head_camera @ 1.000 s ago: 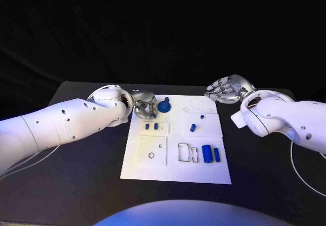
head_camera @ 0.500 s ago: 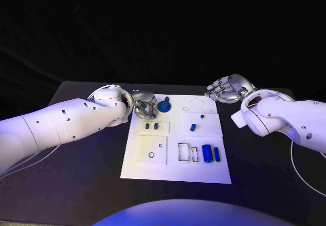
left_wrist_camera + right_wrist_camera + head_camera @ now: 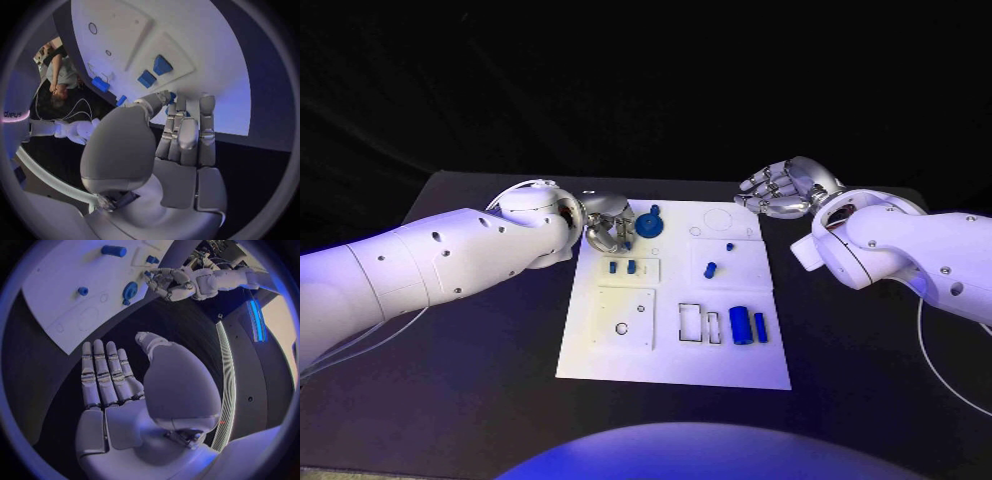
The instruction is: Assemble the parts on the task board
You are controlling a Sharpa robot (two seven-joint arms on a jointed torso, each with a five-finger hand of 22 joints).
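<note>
The white task board (image 3: 672,355) lies in the middle of the table. A round blue part (image 3: 648,224) with a small knob sits at its far left corner. My left hand (image 3: 606,230) is right beside that part, fingers curled toward it. In the left wrist view the fingers (image 3: 187,130) lie close together with a sliver of blue at their tips; whether they hold anything is unclear. Two small blue blocks (image 3: 620,267), a blue peg (image 3: 710,269) and two blue cylinders (image 3: 747,326) rest on the board. My right hand (image 3: 783,190) hovers open off the far right corner, holding nothing.
Rectangular cut-outs (image 3: 697,323) and a square plate with small holes (image 3: 625,320) occupy the board's near half. Black table (image 3: 473,400) surrounds the board on every side. From the right wrist, the left hand (image 3: 172,282) appears beside the round part (image 3: 130,291).
</note>
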